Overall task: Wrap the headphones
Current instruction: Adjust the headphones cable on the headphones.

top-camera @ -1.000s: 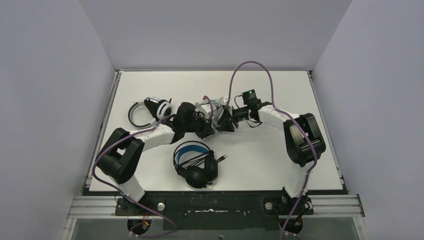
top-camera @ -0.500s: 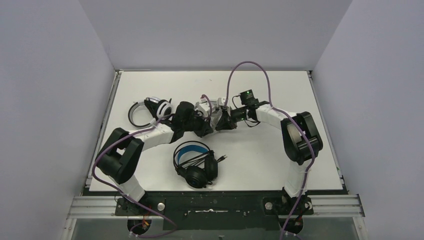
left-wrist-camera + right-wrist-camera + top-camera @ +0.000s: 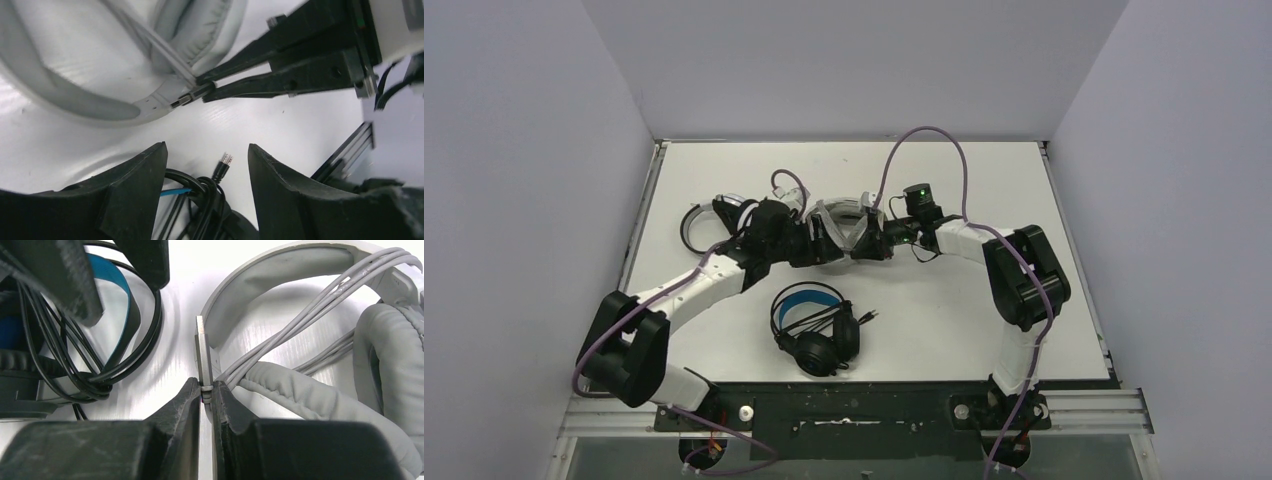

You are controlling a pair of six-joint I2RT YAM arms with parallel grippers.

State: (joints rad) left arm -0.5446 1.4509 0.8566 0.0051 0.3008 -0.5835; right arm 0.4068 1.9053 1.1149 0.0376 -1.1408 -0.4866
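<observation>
Grey headset point(image 3: 842, 213): middle of table point(image 3: 984, 180), pale cable point(image 3: 320, 296) looped over its band point(image 3: 280, 264). Right hand point(image 3: 206, 388) pinching the cable's plug point(image 3: 201, 352); left hand point(image 3: 206, 152) spread, empty, just beside. Step, likely: securing the cable end. Next calls for tucking plug under loops.

bench: flat white bench point(image 3: 984, 180), smooth top, kinda shiny with faint streaks up close in the wrist views
walls: plain pale grey-lilac wall panels point(image 3: 524, 150) boxing it in on the left, back and right
front edge: silver slotted aluminium rail point(image 3: 1094, 410) running along the near side
</observation>
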